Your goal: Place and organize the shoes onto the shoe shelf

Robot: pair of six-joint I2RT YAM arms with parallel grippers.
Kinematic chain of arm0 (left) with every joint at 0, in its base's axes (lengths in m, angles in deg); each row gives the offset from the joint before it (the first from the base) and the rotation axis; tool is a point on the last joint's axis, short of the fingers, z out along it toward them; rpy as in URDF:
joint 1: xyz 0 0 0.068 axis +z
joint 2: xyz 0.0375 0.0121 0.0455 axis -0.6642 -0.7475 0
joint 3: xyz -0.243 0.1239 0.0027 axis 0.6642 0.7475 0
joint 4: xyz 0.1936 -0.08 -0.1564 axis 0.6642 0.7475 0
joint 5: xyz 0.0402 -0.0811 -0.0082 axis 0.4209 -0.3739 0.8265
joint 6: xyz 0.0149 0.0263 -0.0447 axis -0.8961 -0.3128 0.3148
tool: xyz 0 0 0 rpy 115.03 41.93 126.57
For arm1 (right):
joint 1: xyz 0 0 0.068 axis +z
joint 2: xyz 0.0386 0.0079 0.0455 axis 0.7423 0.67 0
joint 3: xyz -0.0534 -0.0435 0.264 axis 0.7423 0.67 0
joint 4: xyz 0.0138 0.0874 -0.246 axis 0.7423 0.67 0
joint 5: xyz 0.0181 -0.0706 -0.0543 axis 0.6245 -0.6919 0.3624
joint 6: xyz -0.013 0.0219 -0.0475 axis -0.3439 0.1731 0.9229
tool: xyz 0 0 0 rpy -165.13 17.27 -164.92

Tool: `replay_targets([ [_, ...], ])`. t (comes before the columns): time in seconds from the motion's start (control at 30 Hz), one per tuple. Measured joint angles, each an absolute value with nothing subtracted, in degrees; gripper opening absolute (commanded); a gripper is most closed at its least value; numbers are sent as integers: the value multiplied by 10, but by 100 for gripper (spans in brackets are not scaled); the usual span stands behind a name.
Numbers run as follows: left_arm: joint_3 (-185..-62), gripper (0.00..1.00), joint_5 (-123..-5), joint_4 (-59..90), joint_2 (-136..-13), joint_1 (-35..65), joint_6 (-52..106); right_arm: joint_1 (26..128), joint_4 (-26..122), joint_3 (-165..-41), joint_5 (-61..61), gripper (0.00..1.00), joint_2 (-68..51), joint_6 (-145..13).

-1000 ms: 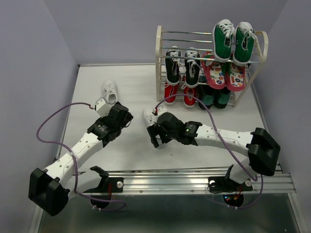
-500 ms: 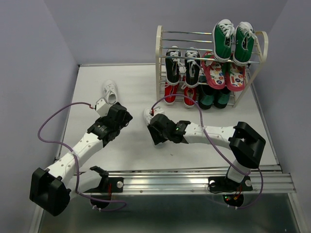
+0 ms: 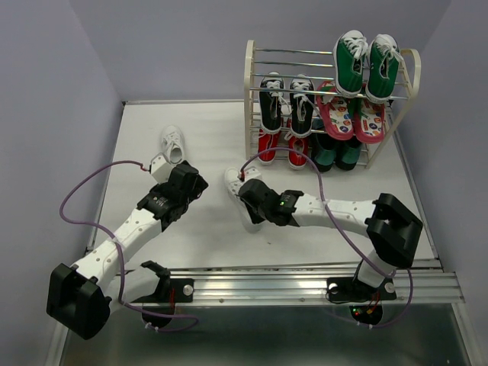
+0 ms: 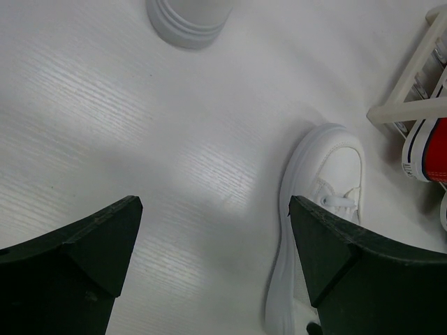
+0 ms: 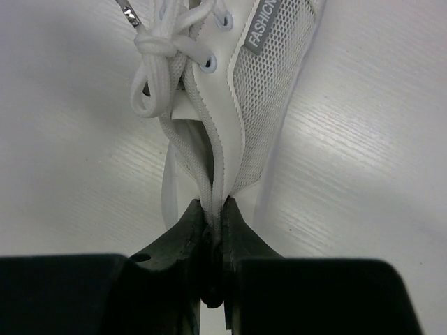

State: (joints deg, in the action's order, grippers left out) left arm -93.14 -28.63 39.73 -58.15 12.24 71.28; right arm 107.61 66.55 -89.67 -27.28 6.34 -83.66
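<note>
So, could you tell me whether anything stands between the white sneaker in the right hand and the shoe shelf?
Nothing visible does. The right hand is shut on the white sneaker by its collar, and bare table lies between it and the shoe shelf, whose top left is free beside the green sneakers.

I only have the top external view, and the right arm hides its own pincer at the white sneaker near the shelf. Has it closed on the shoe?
Observer: Yes. In the right wrist view the right pincer is shut on the opening rim of the white sneaker, beside its mesh side panel.
Operator: And the left one?
Observer: The left pincer is open, with only bare table between its jaws.
Operator: Where is the second shoe?
Observer: The other white sneaker shows one rounded end at the top of the left wrist view, apart from that pincer.
</note>
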Motion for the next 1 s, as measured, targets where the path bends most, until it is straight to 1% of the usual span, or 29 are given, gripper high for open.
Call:
replay_targets([
  [0.1, -931, 99, -286, 397, -581, 125, 713, 1076, 666, -884, -276, 1, 36, -812],
  [0.33, -931, 99, -285, 398, -576, 127, 713, 1076, 676, -884, -292, 1, -99, -771],
  [0.47, -931, 99, -281, 399, -557, 129, 713, 1076, 703, -898, -307, 1, -176, -758],
  [0.6, -931, 99, -270, 399, -533, 133, 711, 1076, 723, -931, -313, 1, -225, -736],
  [0.87, -931, 99, -260, 397, -536, 140, 706, 1076, 742, -1048, -302, 1, -244, -667],
  [1.0, -931, 99, -260, 389, -551, 142, 700, 1076, 737, -1135, -350, 1, -220, -624],
])
